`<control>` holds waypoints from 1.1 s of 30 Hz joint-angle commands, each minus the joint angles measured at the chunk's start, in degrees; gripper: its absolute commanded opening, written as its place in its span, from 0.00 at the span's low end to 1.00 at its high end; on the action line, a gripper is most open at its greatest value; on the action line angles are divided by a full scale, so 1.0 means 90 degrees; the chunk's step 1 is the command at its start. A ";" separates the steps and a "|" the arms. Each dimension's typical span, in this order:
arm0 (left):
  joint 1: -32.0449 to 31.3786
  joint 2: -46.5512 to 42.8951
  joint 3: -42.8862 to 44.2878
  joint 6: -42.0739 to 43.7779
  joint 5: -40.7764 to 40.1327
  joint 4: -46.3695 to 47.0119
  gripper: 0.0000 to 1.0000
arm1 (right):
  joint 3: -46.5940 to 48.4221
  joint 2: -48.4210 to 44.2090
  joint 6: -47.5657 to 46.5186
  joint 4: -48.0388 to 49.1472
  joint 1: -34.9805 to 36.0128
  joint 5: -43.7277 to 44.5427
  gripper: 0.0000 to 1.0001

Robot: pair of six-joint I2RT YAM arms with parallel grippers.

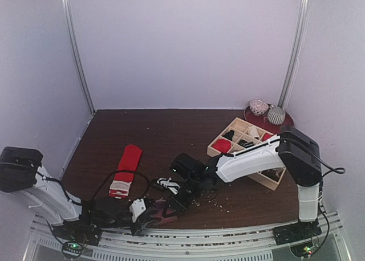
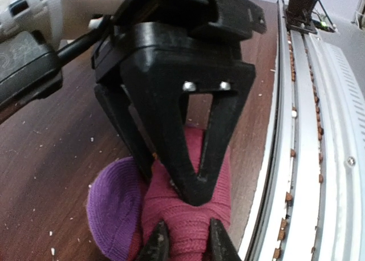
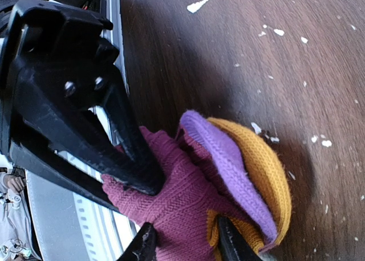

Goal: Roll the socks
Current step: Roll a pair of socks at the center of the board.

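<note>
- The magenta knitted sock with purple heel and orange cuff lies bunched on the dark wooden bench, close to the near edge beside the metal rail.
- The left gripper pinches a fold of this sock's magenta fabric between its fingertips.
- The right gripper clamps the same sock next to the orange cuff, facing the left gripper.
- The red fabric sock with white-grey striped cuff lies flat further left on the bench, apart from both grippers.
</note>
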 commanded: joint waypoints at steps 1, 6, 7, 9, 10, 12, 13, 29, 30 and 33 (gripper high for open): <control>-0.0077 0.0467 0.0184 -0.0489 -0.0135 -0.0254 0.09 | -0.0615 0.0501 0.0040 -0.1443 -0.0030 0.0597 0.34; -0.0067 0.0969 0.0185 -0.1146 -0.0450 -0.0478 0.00 | -0.0910 -0.0265 -0.0278 -0.0386 -0.0029 0.0325 0.45; -0.0068 0.1013 0.0199 -0.1289 -0.0501 -0.0585 0.00 | -0.1031 -0.0526 -0.0393 -0.0060 -0.0024 0.0412 0.48; -0.0030 0.1056 0.0261 -0.1524 -0.0507 -0.0880 0.00 | -0.1365 -0.1148 -0.0671 0.0685 -0.0030 0.0694 0.54; 0.0022 0.1076 0.0301 -0.1653 -0.0450 -0.1026 0.00 | -0.1566 -0.1479 -0.0865 0.1044 -0.0034 0.0794 0.56; 0.0136 0.1128 0.0314 -0.1859 -0.0270 -0.1104 0.00 | -0.1946 -0.2050 -0.1302 0.1738 -0.0037 0.1003 0.57; 0.0182 0.1149 0.0292 -0.1956 -0.0167 -0.1073 0.00 | -0.2192 -0.2332 -0.1553 0.2210 -0.0031 0.1050 0.60; 0.0613 0.1726 0.0265 -0.2361 0.0907 -0.0601 0.00 | -0.3633 -0.2379 -0.4333 0.3814 0.0792 0.2418 0.75; 0.0616 0.1737 0.0280 -0.2343 0.0918 -0.0618 0.00 | -0.3593 -0.2299 -0.4322 0.3877 0.0800 0.2545 0.75; 0.0631 0.1748 0.0282 -0.2300 0.0937 -0.0621 0.00 | -0.3603 -0.2204 -0.4245 0.4132 0.0801 0.2963 0.75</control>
